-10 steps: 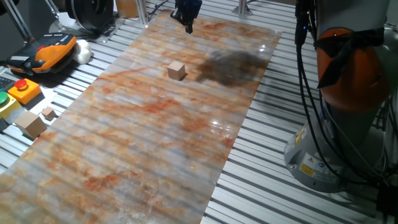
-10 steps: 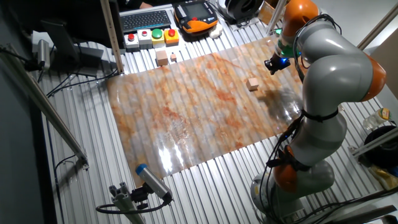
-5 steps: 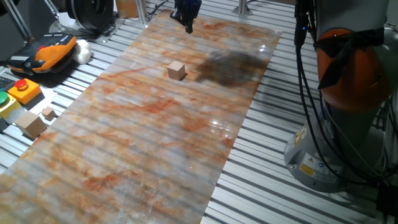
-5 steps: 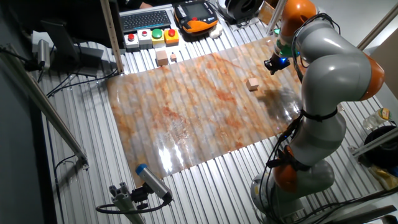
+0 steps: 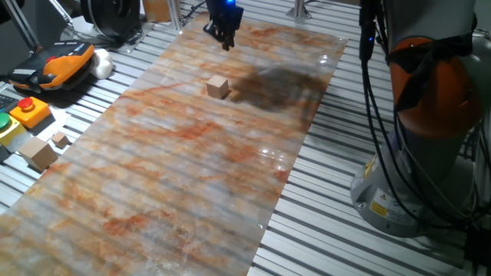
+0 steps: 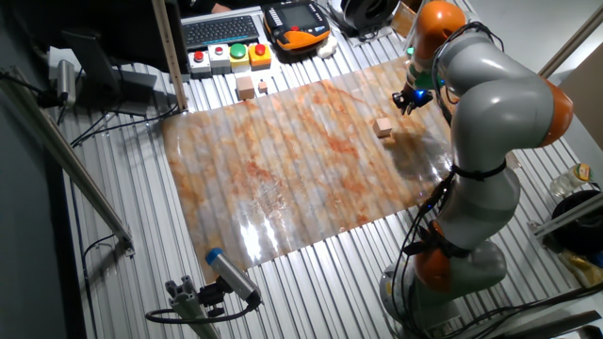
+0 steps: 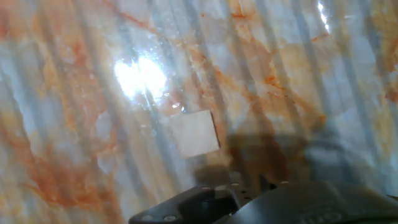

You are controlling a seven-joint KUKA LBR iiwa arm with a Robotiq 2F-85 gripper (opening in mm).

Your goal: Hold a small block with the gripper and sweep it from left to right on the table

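Note:
The small block [image 5: 218, 87] is a light-tan wooden cube resting on the marbled table [image 5: 176, 176], well below my fingers. It also shows in the other fixed view [image 6: 382, 127] and in the middle of the hand view [image 7: 194, 133]. My gripper [image 5: 222, 34] hangs above the far end of the table, nearly over the block, with its blue light glowing. It holds nothing and its fingers look apart. In the other fixed view the gripper [image 6: 407, 102] is up and right of the block. The hand view shows only the black gripper body at the bottom edge.
A larger tan block [image 5: 37, 152] and a tiny cube [image 5: 60, 139] lie off the sheet at left, near coloured button boxes [image 5: 29, 110] and an orange pendant [image 5: 57, 63]. The robot base [image 5: 414, 153] stands to the right. Bare aluminium slats [image 5: 330, 192] flank the sheet.
The gripper has shifted a little left toward the block and turned at the wrist. Its shadow on the sheet has slid toward the block. The block has not moved.

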